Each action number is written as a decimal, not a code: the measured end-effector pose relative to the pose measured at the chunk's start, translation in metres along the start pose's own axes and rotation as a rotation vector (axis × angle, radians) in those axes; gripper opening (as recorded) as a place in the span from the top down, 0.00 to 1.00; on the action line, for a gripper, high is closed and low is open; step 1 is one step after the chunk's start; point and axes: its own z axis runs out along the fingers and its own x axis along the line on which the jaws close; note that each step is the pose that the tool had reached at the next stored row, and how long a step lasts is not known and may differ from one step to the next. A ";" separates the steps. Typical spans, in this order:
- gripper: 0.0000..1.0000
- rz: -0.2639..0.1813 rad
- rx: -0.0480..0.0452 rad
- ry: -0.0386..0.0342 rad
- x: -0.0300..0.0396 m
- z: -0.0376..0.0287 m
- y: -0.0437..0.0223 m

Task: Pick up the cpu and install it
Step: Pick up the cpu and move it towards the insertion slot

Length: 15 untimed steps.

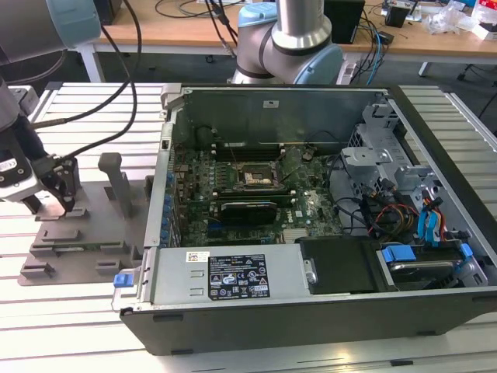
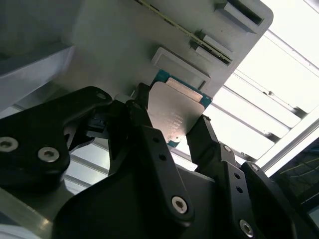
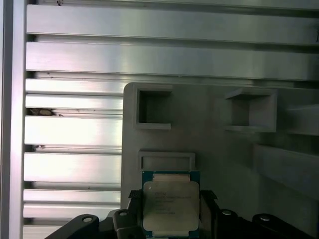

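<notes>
The cpu (image 3: 171, 205), silver top and green edge, sits square between the two black fingers (image 3: 134, 205) of the gripper (image 3: 171, 196). One finger is on each of two opposite sides. In the second wrist view the cpu (image 2: 174, 112) has a finger (image 2: 144, 124) against one edge and the other finger against the opp. edge. No gap shows on either side, so the fingers look clamped on it. Can't tell whether the chip rests on the surface below or is held just off it.

Under and around the cpu is the grey plastic tray (image 3: 209, 144). A shallow rectangular frame is moulded just beyond the chip, w/ two open square pockets further out. The tray lies on the slatted aluminium table (image 3: 75, 129).

In the exterior view the gripper (image 1: 53, 203) is low over the tray (image 1: 85, 233) at that view's left. It is well apart from the open pc case (image 1: 311, 287) in the middle. The motherboard socket (image 1: 255, 177) lies inside the case, uncovered. The arm base (image 1: 295, 39) stands behind the case.
</notes>
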 end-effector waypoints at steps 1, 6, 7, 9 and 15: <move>0.45 0.000 0.0001 0.0002 0.0000 -0.0007 0.0000; 0.45 0.000 0.0000 0.0001 -0.0001 -0.0046 0.0000; 0.45 0.000 0.0000 0.0001 -0.0001 -0.0057 -0.0001; 0.45 0.000 0.0001 0.0001 -0.0002 -0.0085 -0.0001; 0.45 0.000 0.0001 0.0000 -0.0004 -0.0142 -0.0001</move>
